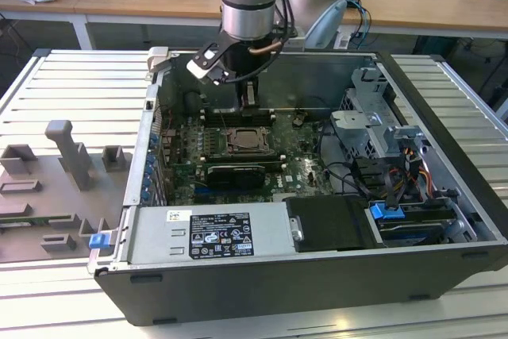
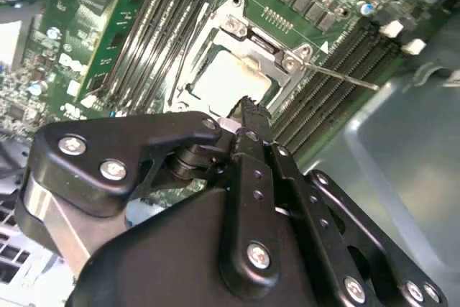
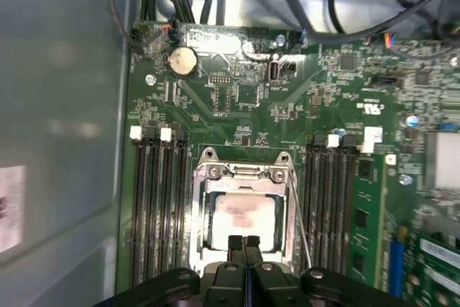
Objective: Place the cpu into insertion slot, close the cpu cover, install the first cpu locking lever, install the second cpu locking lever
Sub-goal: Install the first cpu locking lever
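At twelve o'clock of the cpu cover (image 1: pixel 251 132), exterior view, my clenched empty fingers (image 1: pixel 249 94) hung; the lever (image 3: pixel 299 222), I judged, needed latching.

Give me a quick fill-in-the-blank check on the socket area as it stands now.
1. The cpu cover lies ____ over the cpu.
2. The gripper above the cpu is ____, not open.
3. Long black memory slots flank the cover on ____ sides.
Missing words: closed; shut; both.
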Controlling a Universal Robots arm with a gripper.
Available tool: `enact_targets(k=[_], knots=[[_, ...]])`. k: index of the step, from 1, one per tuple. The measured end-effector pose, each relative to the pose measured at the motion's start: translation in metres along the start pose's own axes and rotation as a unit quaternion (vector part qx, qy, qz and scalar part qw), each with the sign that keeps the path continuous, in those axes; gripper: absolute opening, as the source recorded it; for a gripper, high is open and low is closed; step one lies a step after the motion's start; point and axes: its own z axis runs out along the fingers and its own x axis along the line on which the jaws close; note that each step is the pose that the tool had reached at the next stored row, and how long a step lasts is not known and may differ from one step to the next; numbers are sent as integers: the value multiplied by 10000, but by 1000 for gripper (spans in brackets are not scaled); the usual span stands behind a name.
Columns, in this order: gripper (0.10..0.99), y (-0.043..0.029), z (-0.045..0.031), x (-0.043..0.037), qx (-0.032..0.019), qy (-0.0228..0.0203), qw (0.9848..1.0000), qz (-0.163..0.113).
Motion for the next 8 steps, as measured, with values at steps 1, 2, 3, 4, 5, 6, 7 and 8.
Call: enact_targets(k=[1, 2, 3, 4, 5, 6, 7, 8], knots=[[106, 2, -56, -1, 0, 0, 10000, 0], [106, -9, -144, 4, -1, 1, 10000, 0], [106, -10, -144, 4, -3, 6, 9999, -149], [106, -11, -142, 4, -4, 9, 9997, -241], [106, -11, -140, 4, -6, 12, 9994, -336], [106, -12, -137, 4, -8, 16, 9989, -464], [106, -12, -134, 4, -10, 20, 9985, -556], [106, -12, -131, 4, -13, 24, 9977, -678]])
